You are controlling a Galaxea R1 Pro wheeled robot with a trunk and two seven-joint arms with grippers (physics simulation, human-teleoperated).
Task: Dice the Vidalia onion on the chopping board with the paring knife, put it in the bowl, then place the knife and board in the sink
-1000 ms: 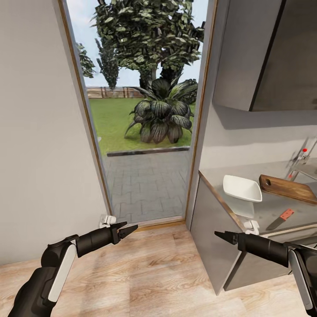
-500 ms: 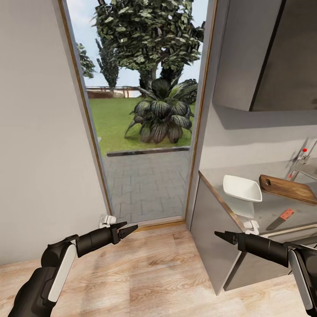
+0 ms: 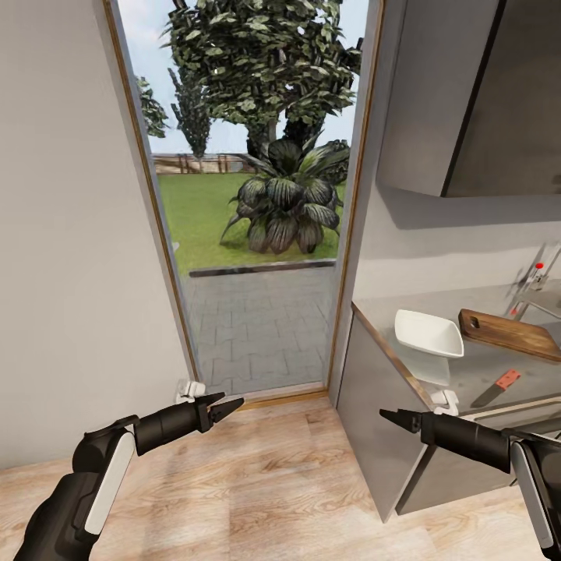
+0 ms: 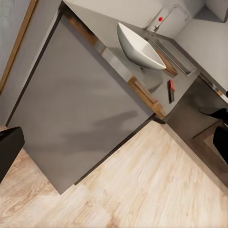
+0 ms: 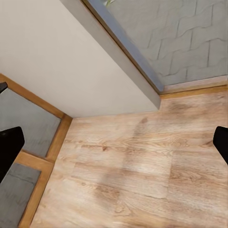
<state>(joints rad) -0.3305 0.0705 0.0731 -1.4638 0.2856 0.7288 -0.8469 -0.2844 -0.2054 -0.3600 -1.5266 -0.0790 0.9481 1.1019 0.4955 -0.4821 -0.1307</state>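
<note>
White bowl (image 3: 428, 333), brown chopping board (image 3: 510, 331), red-handled paring knife (image 3: 499, 386), grey countertop (image 3: 499, 362), pale wood-grain floor (image 3: 273, 483).

arms: glossy black, white side panels | left pincer (image 3: 227, 407), right pincer (image 3: 392, 418): black, tapered

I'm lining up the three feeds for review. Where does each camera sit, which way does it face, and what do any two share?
Head view: on the head, facing a glass door with the countertop at right; left gripper and right gripper show.
Left wrist view: on the left arm, facing the cabinet side; a dark fingertip shows.
Right wrist view: on the right arm, facing wood floor; fingertips show.
Shared: head and left wrist views see the bowl, paring knife and faucet.
</note>
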